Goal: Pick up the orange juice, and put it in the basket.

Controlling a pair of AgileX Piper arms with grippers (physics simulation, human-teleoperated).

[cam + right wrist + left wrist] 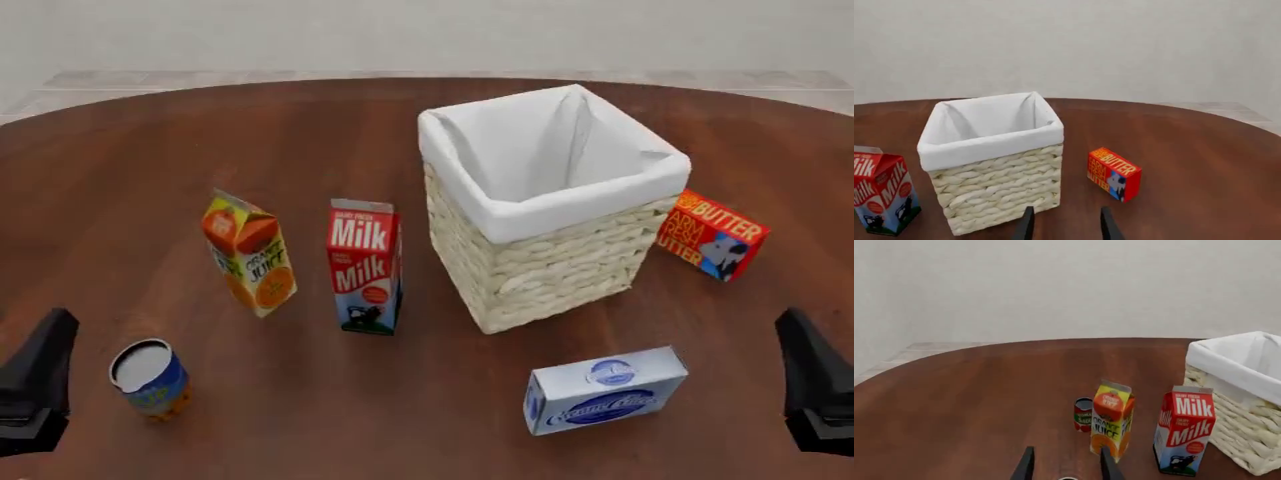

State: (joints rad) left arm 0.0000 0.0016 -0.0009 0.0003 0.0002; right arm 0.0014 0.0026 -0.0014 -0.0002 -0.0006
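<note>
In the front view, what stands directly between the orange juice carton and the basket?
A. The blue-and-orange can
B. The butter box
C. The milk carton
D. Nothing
C. The milk carton stands upright on the table with the orange juice to its left and the basket to its right; the can sits nearer the camera, and the butter box is on the basket's far right.

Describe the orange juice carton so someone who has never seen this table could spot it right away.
Start at the big wicker basket with the white liner in the middle of the table. To its left stands a red-and-white Milk carton, and further left is the orange juice. It is the only yellow-and-orange gable-top carton, taller than the blue-and-orange can in front of it.
</note>
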